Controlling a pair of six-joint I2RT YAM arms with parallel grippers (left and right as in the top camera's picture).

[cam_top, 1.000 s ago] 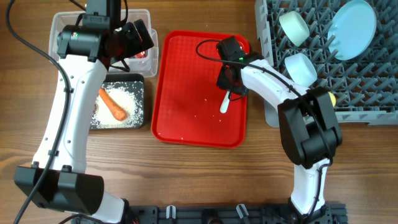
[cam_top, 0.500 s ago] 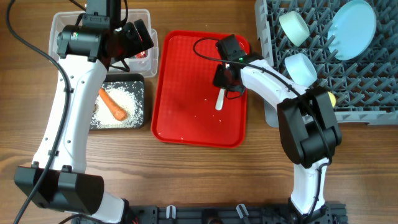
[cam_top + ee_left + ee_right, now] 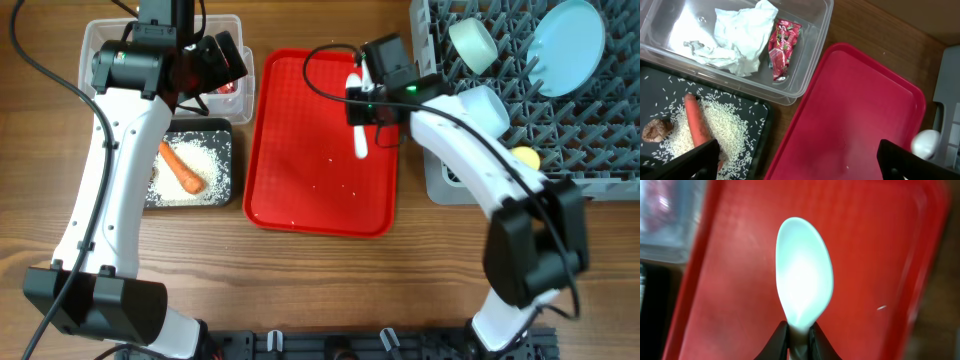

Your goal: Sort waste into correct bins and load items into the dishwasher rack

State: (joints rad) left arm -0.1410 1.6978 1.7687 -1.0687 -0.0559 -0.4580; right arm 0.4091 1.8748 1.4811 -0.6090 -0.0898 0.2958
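My right gripper [image 3: 362, 115] [image 3: 799, 335] is shut on the handle of the white spoon [image 3: 361, 143] [image 3: 804, 275], held above the far right part of the red tray [image 3: 310, 190]. My left gripper [image 3: 222, 60] [image 3: 797, 167] hangs open over the clear tub [image 3: 95, 40] [image 3: 810, 55], which holds the tissue [image 3: 740, 35] and red wrapper [image 3: 782, 42]. The black tub [image 3: 225, 130] holds the carrot [image 3: 182, 168] [image 3: 696, 122], rice [image 3: 725, 125] and a brown scrap [image 3: 655, 131]. In the grey rack [image 3: 590, 140] are the plate [image 3: 567, 35], mint bowl [image 3: 473, 45], blue bowl [image 3: 483, 108] and yellow cup [image 3: 525, 157].
A few rice grains [image 3: 338, 185] lie on the red tray. The tray sits between the two tubs on the left and the rack on the right. A black cable [image 3: 325, 70] loops above the tray's far edge. Bare wooden table [image 3: 330, 290] lies in front.
My right gripper has closed on the spoon, lifted it off the tray and carried it toward the tray's far right corner. The left arm has not moved.
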